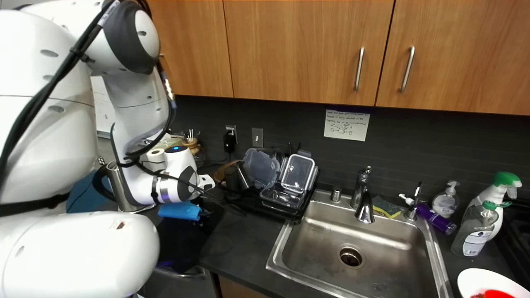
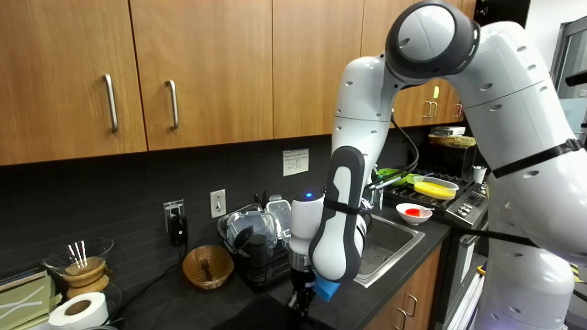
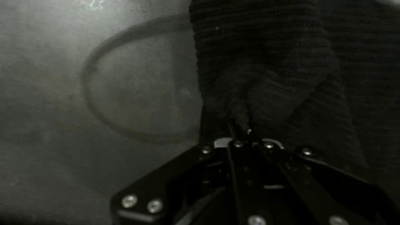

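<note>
Black cloth (image 3: pixel 265 62) lies on the worktop (image 3: pixel 56 125), a puckered fold near its edge pinched in the hand (image 3: pixel 242 128); probably soft and light, best gripped by gathered fabric.

No wording legible for certain. Note (image 1: pixel 346 125) on wall (image 1: pixel 298 120): handwritten lines, small line sketch at bottom; too small to read in both exterior views. Clear bottle (image 1: pixel 476 228): white label (image 1: pixel 474 245), print blurred. Purple bottle (image 1: pixel 434 217): pale lettering, unreadable. Soap bottle (image 1: pixel 445 203): label, unreadable. Green folder (image 2: pixel 28 298): white crossed strips.
</note>
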Robot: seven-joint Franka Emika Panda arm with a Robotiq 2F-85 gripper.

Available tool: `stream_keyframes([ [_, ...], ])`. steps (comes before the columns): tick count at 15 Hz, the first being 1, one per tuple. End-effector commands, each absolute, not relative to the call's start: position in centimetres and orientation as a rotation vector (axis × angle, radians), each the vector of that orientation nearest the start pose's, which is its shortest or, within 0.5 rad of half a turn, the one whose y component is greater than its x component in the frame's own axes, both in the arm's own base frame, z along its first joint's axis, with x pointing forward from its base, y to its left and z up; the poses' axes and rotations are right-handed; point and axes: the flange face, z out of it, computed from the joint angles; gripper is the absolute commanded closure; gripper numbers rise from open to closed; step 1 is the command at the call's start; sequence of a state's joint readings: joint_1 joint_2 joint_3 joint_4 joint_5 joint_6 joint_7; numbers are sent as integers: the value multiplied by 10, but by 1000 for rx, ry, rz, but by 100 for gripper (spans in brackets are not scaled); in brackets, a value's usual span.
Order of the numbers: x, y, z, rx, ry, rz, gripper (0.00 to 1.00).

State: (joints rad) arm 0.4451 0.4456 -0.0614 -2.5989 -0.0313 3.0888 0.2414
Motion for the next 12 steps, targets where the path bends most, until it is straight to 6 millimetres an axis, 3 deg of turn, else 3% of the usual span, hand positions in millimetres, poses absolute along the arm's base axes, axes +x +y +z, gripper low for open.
stream_keyframes([
  [1,390,186,126,-3200,-373,-103,99],
  [12,377,252,128,-3203,-661,-41,99],
])
